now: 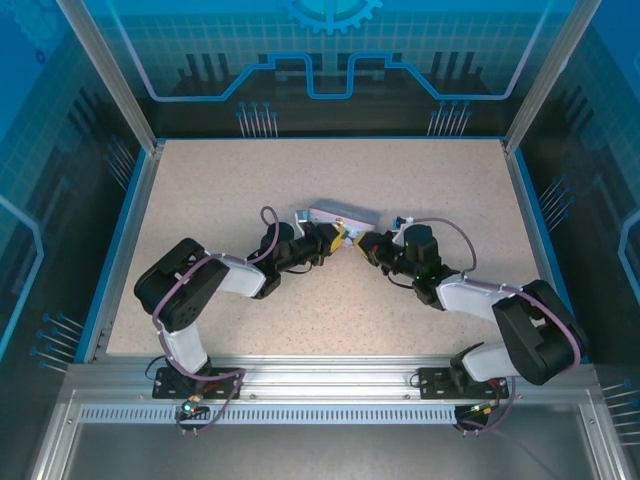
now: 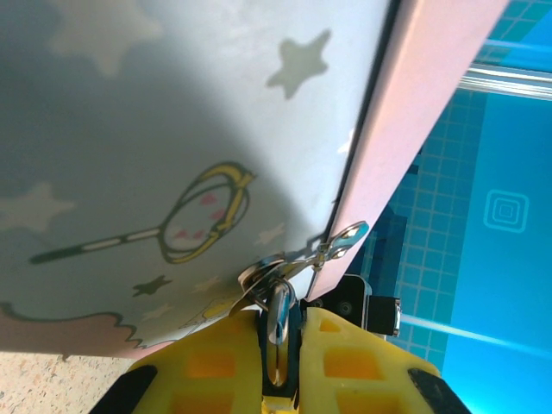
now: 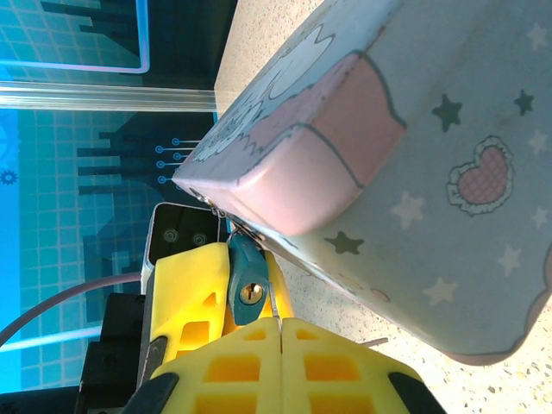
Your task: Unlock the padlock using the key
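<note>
Left pincer (image 2: 280,323) is clamping nearly shut on the padlock (image 3: 248,285), which is sitting right by the clasp (image 2: 343,238) of the tin (image 3: 414,147), mid-bench (image 1: 220,190). Right pincer (image 3: 280,332) is pinching fully closed on a thin sliver, probably the key (image 3: 271,304). Its tip is just beside the keyhole (image 3: 251,294), not in it.

Step in hand is probably insertion: holding the lock rigid, lining the blade up with the slot, pushing straight in before turning.

Key bow is hiding between the pads (image 3: 345,371) and the blade is barely readable. Whether the shackle is hooking through the clasp is unclear. From above, both are too small to tell.
</note>
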You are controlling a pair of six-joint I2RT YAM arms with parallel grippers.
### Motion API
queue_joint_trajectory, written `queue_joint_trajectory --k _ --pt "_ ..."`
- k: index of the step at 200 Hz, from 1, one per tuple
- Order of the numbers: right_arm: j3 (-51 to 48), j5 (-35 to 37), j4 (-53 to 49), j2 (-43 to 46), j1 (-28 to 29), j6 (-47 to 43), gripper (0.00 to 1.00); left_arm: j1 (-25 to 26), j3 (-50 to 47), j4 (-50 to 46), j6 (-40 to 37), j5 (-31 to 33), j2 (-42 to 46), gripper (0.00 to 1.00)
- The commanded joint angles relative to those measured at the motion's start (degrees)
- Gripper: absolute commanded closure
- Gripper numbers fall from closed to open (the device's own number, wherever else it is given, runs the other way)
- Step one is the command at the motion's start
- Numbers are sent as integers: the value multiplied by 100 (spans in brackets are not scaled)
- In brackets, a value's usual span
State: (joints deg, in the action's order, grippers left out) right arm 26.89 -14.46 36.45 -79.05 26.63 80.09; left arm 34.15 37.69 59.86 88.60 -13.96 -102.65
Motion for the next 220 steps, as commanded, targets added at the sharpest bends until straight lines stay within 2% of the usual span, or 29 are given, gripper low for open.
queue_joint_trajectory --k 1,163,220 --pt "-35 31 -66 229 35 -88 100 23 -25 336 59 -83 114 100" --pt "20 -14 196 -39 53 -11 100 22 -8 272 34 -81 158 100" --pt "11 22 45 123 53 -46 100 24 -16 293 31 -99 135 100"
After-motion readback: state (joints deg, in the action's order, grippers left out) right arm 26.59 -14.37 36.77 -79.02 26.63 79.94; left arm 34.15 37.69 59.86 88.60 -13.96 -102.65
